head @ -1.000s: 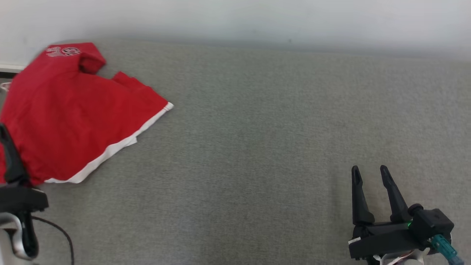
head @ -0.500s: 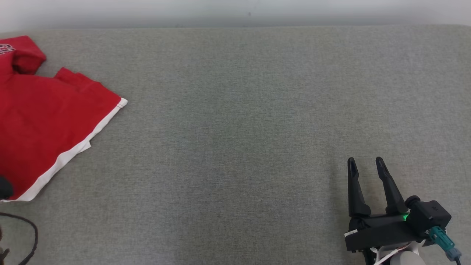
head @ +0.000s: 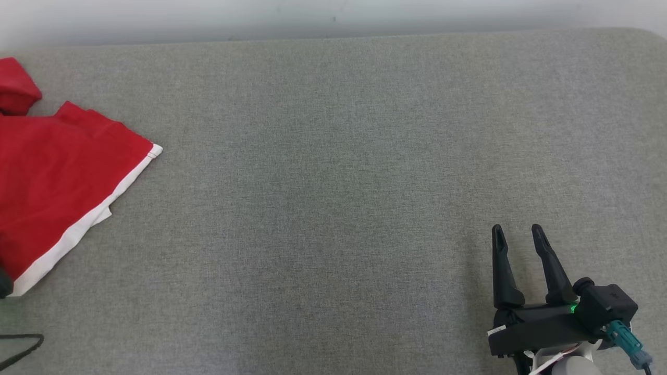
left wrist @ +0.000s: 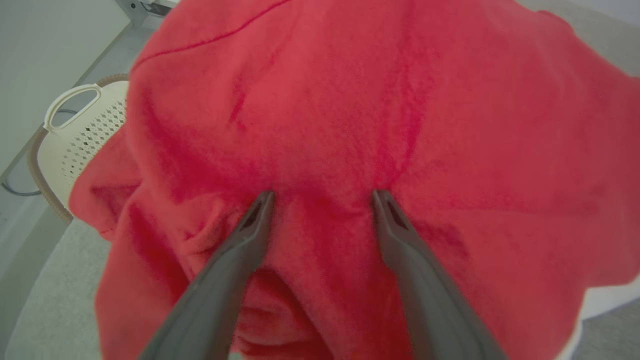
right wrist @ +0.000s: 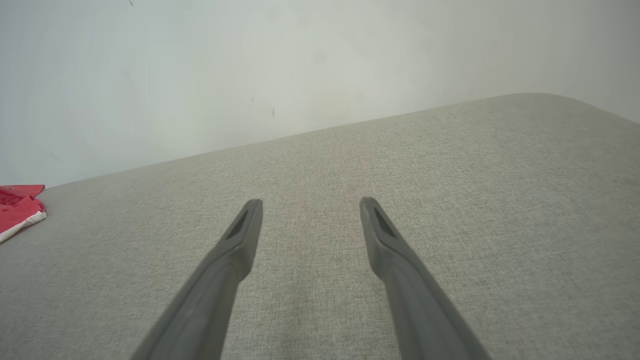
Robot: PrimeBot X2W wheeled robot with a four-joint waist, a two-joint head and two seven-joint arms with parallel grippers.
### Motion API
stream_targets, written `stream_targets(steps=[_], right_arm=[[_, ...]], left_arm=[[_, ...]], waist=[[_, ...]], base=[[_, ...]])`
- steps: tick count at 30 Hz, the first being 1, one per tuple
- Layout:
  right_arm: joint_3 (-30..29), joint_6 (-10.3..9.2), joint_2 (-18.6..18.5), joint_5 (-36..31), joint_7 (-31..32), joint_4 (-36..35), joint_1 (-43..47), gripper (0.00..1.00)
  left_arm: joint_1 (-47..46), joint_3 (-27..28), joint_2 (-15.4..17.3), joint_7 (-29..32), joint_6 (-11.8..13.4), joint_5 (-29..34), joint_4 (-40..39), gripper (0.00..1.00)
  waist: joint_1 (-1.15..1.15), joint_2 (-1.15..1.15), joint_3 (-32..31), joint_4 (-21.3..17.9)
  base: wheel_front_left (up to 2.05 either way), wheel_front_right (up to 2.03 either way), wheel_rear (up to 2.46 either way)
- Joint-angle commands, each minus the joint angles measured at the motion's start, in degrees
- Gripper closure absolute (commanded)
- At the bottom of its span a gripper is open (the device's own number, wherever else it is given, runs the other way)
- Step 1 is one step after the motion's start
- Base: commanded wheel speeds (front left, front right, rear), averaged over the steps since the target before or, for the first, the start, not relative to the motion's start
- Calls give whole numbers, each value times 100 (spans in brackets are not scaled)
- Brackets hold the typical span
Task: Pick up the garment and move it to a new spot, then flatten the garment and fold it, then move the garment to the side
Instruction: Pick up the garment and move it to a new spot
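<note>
The garment [head: 57, 177] is red with a white hem and lies rumpled at the far left of the grey padded surface [head: 333, 208]. In the left wrist view my left gripper [left wrist: 322, 192] stands open right over the garment [left wrist: 400, 100], both fingertips against the cloth with a ridge of fabric between them. My right gripper [head: 516, 227] rests open at the lower right, far from the garment, nothing between its fingers. In the right wrist view the right gripper [right wrist: 310, 202] points across bare surface, and a corner of the garment [right wrist: 17, 210] lies at the far left.
A pale wall [head: 333, 15] runs along the far edge of the surface. A cream perforated basket [left wrist: 80, 130] stands on the floor beyond the surface's left end. A dark cable [head: 21, 346] loops at the lower left.
The head camera has turned to the right, so the garment sits further left in the picture and the left arm has slid out of it. The right gripper stays open in place.
</note>
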Motion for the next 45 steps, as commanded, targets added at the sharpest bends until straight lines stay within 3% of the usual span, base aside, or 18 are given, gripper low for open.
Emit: stream_targets(steps=[1,5,6,8,18,27,37,45], right_arm=[[-18,-12,1,-37,-26,-14,-53,0],[-28,-12,1,-50,-26,1,-90,0],[-30,-12,0,-52,-26,3,-86,0],[-35,-12,1,-52,-26,7,-75,0],[-136,-12,2,-84,-26,-13,47,0],[-63,-12,2,-31,-26,-25,72,0],[-24,-12,2,104,-26,3,143,0],[42,-12,3,237,-26,42,148,0]], left_arm=[[-54,-12,36,157,30,-22,139,0],[-170,-57,93,202,59,-13,265,0],[-150,-69,101,177,66,-13,284,47],[-120,-106,140,27,88,39,284,100],[-315,-250,185,-1017,60,65,-50,100],[-955,-684,140,-1936,0,152,-1160,100],[-1457,-1294,-158,-1777,-2,22,-2692,100],[-1532,-1820,-649,-1204,1,-310,-4018,100]], waist=[[0,-1,1,-7],[0,-1,-2,-31],[0,-1,-6,-35],[0,-1,-16,-41],[0,-1,-124,134],[0,-1,-287,273],[0,-1,-423,-85],[0,-1,-504,-561]], base=[[0,0,0],[0,0,0],[0,0,0],[0,0,0],[0,0,0],[0,0,0],[0,0,0],[0,0,0]])
